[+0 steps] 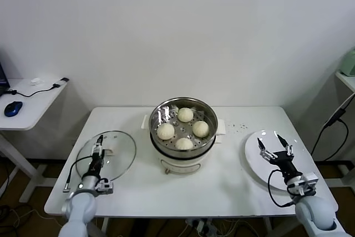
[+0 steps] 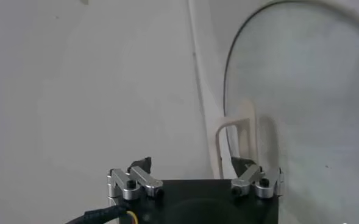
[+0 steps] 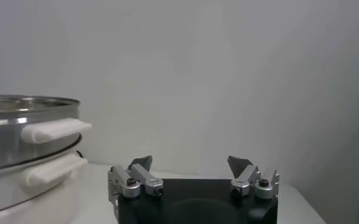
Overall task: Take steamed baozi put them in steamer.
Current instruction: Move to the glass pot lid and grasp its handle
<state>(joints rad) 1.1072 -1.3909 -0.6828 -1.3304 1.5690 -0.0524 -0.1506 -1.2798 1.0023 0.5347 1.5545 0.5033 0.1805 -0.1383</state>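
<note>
Your right gripper [image 1: 275,145] hangs with jaws apart over the white plate [image 1: 255,162]; the steamer [image 1: 183,123] sits to its left across bare table [image 1: 233,184], holding four baozi [image 1: 185,115]. Your left gripper [image 1: 98,147], jaws apart too, sits over the glass lid [image 1: 119,151], beside the table's left edge.

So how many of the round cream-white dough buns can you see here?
4, all inside the shiny round stainless-steel steamer basket: one at the back, one left, one right, one at the front. None looks hidden.

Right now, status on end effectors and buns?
Left end effector open over round glass lid. Right end effector open over flat white plate. Four cream-white round buns in shiny steel steamer basket. Nothing obstructing.
</note>
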